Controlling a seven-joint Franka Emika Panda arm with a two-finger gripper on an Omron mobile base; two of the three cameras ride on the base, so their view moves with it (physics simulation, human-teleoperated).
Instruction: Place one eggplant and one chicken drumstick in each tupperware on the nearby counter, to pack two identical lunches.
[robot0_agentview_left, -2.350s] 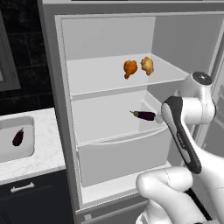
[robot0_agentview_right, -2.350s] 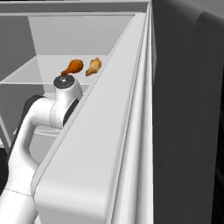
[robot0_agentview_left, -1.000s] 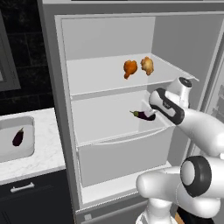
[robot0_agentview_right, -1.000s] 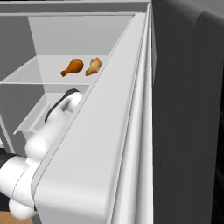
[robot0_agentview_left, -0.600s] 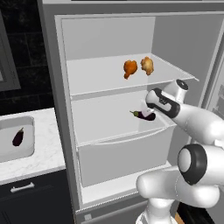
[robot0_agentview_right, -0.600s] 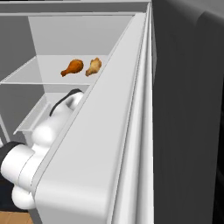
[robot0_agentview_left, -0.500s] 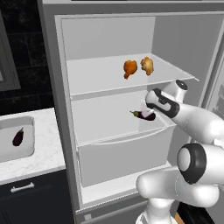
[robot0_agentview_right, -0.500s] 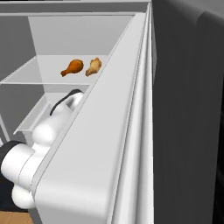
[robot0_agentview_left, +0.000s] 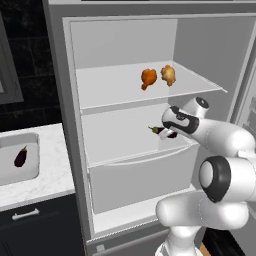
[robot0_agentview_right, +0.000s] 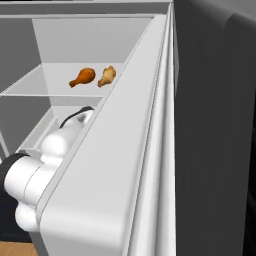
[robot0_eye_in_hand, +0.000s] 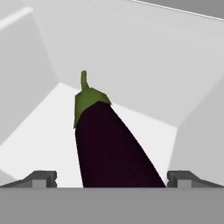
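We are reaching for the eggplant (robot0_eye_in_hand: 109, 144) on the fridge's middle shelf, our gripper (robot0_eye_in_hand: 109, 177) wide open astride it, holding nothing; next, close. We count two drumsticks (robot0_agentview_left: 149, 78) at 12 o'clock above, and one eggplant in a tupperware (robot0_agentview_left: 12, 175) at 9 o'clock.

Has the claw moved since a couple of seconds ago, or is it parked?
Yes. In the left base view the claw has swung left and into the fridge, closing on the eggplant on the middle shelf.
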